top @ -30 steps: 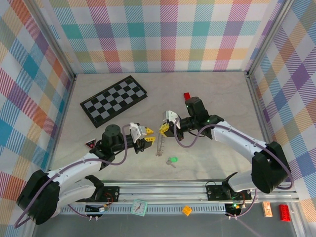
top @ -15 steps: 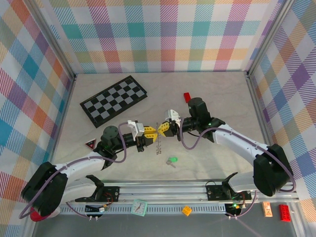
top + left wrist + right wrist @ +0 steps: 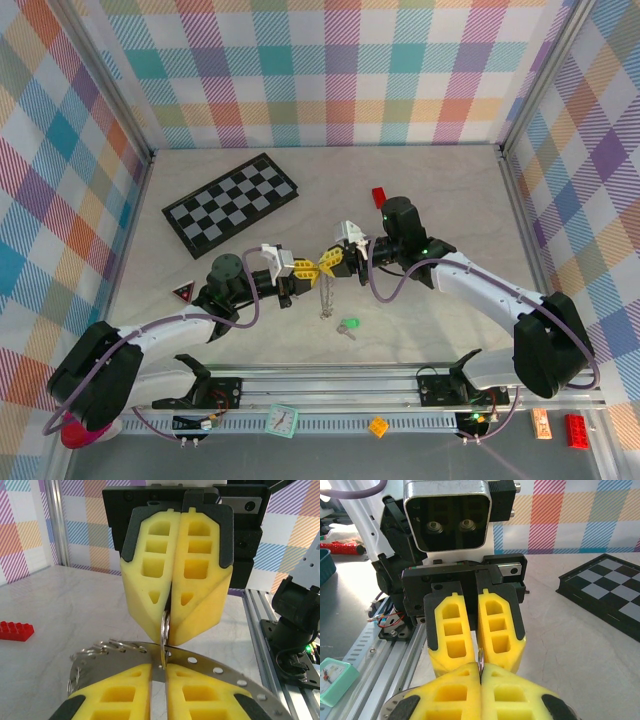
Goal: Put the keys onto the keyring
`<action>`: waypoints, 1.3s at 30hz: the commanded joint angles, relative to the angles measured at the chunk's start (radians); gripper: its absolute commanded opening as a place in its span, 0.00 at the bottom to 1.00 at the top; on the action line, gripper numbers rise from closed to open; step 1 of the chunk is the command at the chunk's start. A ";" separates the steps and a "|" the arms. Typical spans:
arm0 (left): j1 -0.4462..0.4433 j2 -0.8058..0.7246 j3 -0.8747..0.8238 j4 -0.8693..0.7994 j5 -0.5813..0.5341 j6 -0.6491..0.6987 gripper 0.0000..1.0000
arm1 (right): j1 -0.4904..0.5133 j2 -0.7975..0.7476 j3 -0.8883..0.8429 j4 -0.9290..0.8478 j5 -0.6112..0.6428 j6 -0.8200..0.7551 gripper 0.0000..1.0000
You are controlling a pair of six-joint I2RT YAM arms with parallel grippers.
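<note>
green key (image 3: 348,326) lies loose on the table (image 3: 450,200), nearest the arm bases, apart from both grippers and not on anything. that key is not yet done.

a bit farther out, mid-table and lifted off the surface, the two grippers meet tip to tip. left gripper (image 3: 480,664): jaws stand almost together and look pinched on one edge of the keyring (image 3: 165,625). right gripper (image 3: 166,637): jaws closed tight on the opposite edge. in the left wrist view the ring sits edge-on between the yellow pads (image 3: 200,580). a curved metal band with holes and small rings hangs from the meeting point toward the table.

judgement: early to middle of the task. the ring is held up by both arms, probably being steadied for threading, and no key is at the ring right now.

farther back, the red block (image 3: 379,195) and the checkerboard (image 3: 230,203) sit untouched and play no part here.

hard to tell:
- black key: cannot find it for sure. something small at the band's lower end could be it, but it is too tiny to call, so i can't say whether it is already on.
- the ring is edge-on in both wrist views and mostly buried between pads, so its split or opening is not visible.
- each wrist view cuts off its own fingers at the bottom edge.
- whether the left fingers truly clamp the ring or just touch it is not certain.
</note>
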 commanded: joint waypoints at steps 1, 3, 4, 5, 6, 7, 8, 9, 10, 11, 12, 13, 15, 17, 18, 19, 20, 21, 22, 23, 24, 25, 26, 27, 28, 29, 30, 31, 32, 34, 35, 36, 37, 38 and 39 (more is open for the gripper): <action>0.007 0.003 0.031 0.067 0.035 -0.011 0.18 | 0.010 -0.005 -0.007 0.026 -0.038 -0.011 0.00; 0.007 0.002 0.030 0.067 0.036 -0.010 0.20 | 0.012 -0.005 -0.006 0.018 -0.025 -0.017 0.00; 0.007 0.001 0.029 0.067 0.034 -0.011 0.21 | 0.013 -0.006 -0.005 0.016 -0.020 -0.020 0.00; 0.007 0.001 0.029 0.066 0.035 -0.011 0.21 | 0.013 -0.008 -0.005 0.010 -0.016 -0.025 0.00; 0.007 0.000 0.028 0.065 0.036 -0.009 0.21 | 0.013 -0.008 -0.005 0.010 -0.013 -0.027 0.00; 0.007 0.000 0.029 0.064 0.037 -0.010 0.21 | 0.015 -0.010 -0.005 0.005 -0.007 -0.030 0.00; 0.007 -0.001 0.029 0.064 0.037 -0.010 0.21 | 0.015 -0.011 -0.005 0.002 -0.002 -0.036 0.00; 0.007 -0.002 0.029 0.062 0.038 -0.009 0.21 | 0.015 -0.014 -0.005 -0.004 0.007 -0.041 0.00; 0.007 -0.003 0.029 0.061 0.038 -0.009 0.21 | 0.015 -0.016 -0.004 -0.009 0.014 -0.047 0.00; 0.007 -0.005 0.028 0.061 0.037 -0.009 0.21 | 0.015 -0.019 -0.005 -0.016 0.016 -0.053 0.00; 0.008 -0.006 0.028 0.061 0.036 -0.008 0.20 | 0.014 -0.021 -0.003 -0.022 0.016 -0.055 0.00; 0.007 -0.007 0.028 0.059 0.034 -0.007 0.20 | 0.015 -0.021 -0.003 -0.028 0.010 -0.057 0.00; 0.007 -0.008 0.028 0.060 0.036 -0.008 0.18 | 0.015 -0.019 0.000 -0.038 -0.004 -0.057 0.00; 0.007 -0.007 0.031 0.062 0.039 -0.008 0.16 | 0.016 -0.015 0.001 -0.043 -0.012 -0.054 0.00; 0.007 -0.005 0.032 0.062 0.041 -0.008 0.16 | 0.017 -0.014 0.002 -0.043 -0.015 -0.052 0.00; 0.008 -0.005 0.034 0.063 0.043 -0.008 0.14 | 0.018 -0.012 0.001 -0.045 -0.017 -0.051 0.00; 0.007 -0.004 0.035 0.064 0.044 -0.008 0.13 | 0.019 -0.011 0.002 -0.045 -0.019 -0.052 0.00; 0.007 -0.004 0.035 0.065 0.046 -0.008 0.10 | 0.019 -0.010 0.002 -0.046 -0.021 -0.052 0.00; 0.007 -0.005 0.035 0.067 0.045 -0.006 0.07 | 0.021 -0.008 0.003 -0.050 -0.022 -0.052 0.00; 0.007 -0.005 0.037 0.066 0.045 -0.004 0.04 | 0.021 -0.006 0.006 -0.057 -0.021 -0.056 0.00; 0.007 -0.008 0.037 0.064 0.043 -0.001 0.00 | 0.021 -0.003 0.010 -0.070 -0.019 -0.062 0.00; 0.007 -0.012 0.036 0.061 0.038 0.005 0.00 | 0.021 -0.002 0.013 -0.085 -0.012 -0.070 0.00; 0.007 -0.016 0.035 0.054 0.032 0.012 0.00 | 0.021 -0.001 0.016 -0.102 0.003 -0.077 0.00; 0.007 -0.023 0.035 0.041 0.024 0.022 0.00 | 0.021 -0.003 0.016 -0.117 0.026 -0.085 0.03; 0.007 -0.033 0.037 0.017 0.014 0.033 0.00 | 0.021 -0.007 0.014 -0.133 0.050 -0.096 0.09; 0.007 -0.043 0.041 -0.015 0.002 0.048 0.00 | 0.021 -0.013 0.014 -0.147 0.073 -0.106 0.14; 0.007 -0.055 0.049 -0.063 -0.011 0.067 0.00 | 0.021 -0.019 0.014 -0.166 0.100 -0.117 0.21; 0.007 -0.067 0.061 -0.117 -0.020 0.095 0.00 | 0.021 -0.025 0.018 -0.195 0.127 -0.132 0.26; 0.007 -0.077 0.076 -0.172 -0.026 0.123 0.00 | 0.021 -0.030 0.025 -0.225 0.150 -0.146 0.30; 0.006 -0.098 0.107 -0.313 -0.034 0.182 0.00 | 0.023 -0.042 0.036 -0.283 0.209 -0.171 0.35; 0.005 -0.105 0.119 -0.360 -0.036 0.205 0.00 | 0.026 -0.048 0.041 -0.304 0.236 -0.186 0.36; 0.005 -0.110 0.132 -0.409 -0.036 0.228 0.00 | 0.034 -0.050 0.047 -0.332 0.268 -0.206 0.36; 0.004 -0.112 0.144 -0.451 -0.035 0.249 0.00 | 0.042 -0.051 0.055 -0.355 0.297 -0.222 0.37; 0.002 -0.112 0.156 -0.487 -0.034 0.267 0.00 | 0.049 -0.049 0.065 -0.377 0.315 -0.233 0.37; 0.000 -0.112 0.171 -0.530 -0.034 0.289 0.00 | 0.056 -0.044 0.076 -0.392 0.325 -0.241 0.37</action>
